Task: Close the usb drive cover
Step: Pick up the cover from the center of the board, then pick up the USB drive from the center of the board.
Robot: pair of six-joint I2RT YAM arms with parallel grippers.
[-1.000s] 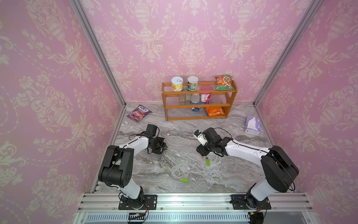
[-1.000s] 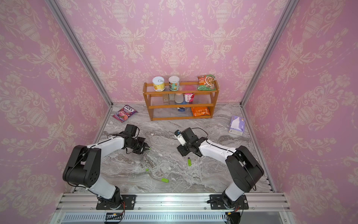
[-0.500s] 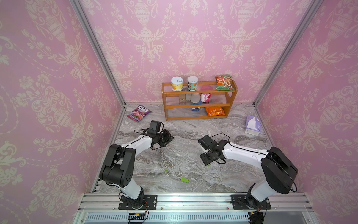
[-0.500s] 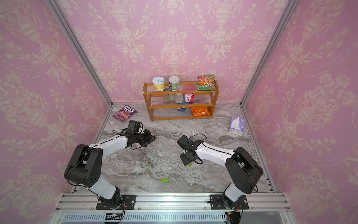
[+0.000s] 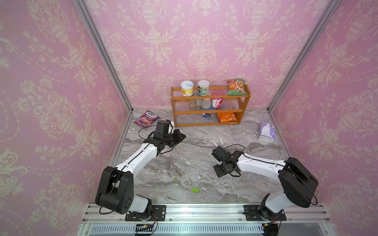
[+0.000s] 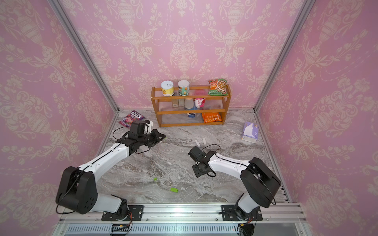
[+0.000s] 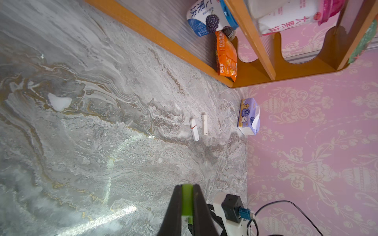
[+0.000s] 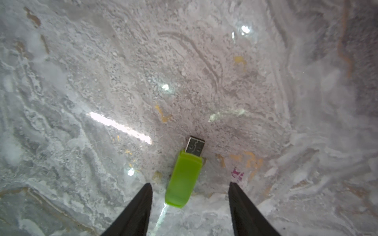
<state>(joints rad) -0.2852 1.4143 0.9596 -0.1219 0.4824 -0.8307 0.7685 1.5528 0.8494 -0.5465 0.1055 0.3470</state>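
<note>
A green usb drive (image 8: 184,179) lies flat on the marble table with its metal plug bare. My right gripper (image 8: 190,183) hangs just above it, pointing down, open, one finger on either side of the body and touching nothing. In both top views the right gripper (image 5: 222,170) hides that drive. My left gripper (image 7: 187,185) is shut on a small green cover (image 7: 187,201). It is held above the table at the back left, and the cover's tip (image 5: 185,138) peeks past the left gripper (image 6: 162,136).
Two white usb sticks (image 5: 213,142) (image 5: 221,140) lie behind the right arm. Another green drive (image 5: 195,190) and a small green cap (image 5: 175,178) lie near the front. At the back are a wooden shelf (image 5: 208,122), a candy bag (image 5: 146,118) and a tissue pack (image 5: 266,132).
My right gripper has moved toward the front and come down over the green drive. The left gripper, still shut, has risen and swung toward the back right.
</note>
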